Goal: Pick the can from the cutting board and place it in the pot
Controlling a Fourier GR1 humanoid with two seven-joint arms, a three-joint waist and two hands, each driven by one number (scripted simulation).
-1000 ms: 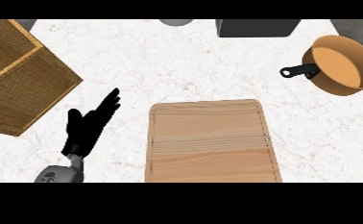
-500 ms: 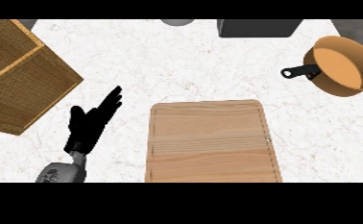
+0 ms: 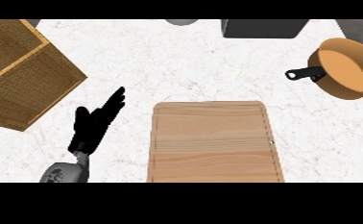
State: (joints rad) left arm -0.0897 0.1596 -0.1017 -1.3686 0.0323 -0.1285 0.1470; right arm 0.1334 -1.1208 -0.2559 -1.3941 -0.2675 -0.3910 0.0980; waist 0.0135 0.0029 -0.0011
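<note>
Left hand [image 3: 96, 124] open, fingers straight, beside cutting board [image 3: 212, 141], copper pot [image 3: 344, 69] at right, orange inside showing, divided wicker basket [image 3: 28, 83] left

I see a white veined marble countertop [image 3: 177, 59], evenly lit, with a brown woven crate [image 3: 35, 83] at left and a dark grey box [image 3: 264, 28] far back.

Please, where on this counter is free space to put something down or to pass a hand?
Widest bare counter: between the wooden crate, the dark box, the pot and the far edge of the cutting board. The board's top is bare too. Tightest: lower left, where the open left hand sits between crate and board.
</note>
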